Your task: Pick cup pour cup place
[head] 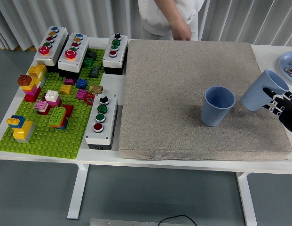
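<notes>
Two pale blue cups are on the right half of the grey mat (183,84). One cup (217,105) stands upright near the mat's middle right, open side up. The other cup (261,92) is tilted, its mouth facing up and to the right, and my right hand (280,105) is shut on it from the right edge of the picture. It hangs just right of the standing cup, a small gap between them. What is inside either cup cannot be seen. My left arm is out of view.
A person's hand (182,32) hangs over the mat's far edge. A green brick plate (42,136) with coloured bricks and several button boxes (101,120) fill the left side. A blue dish (289,61) with small bits sits at the far right.
</notes>
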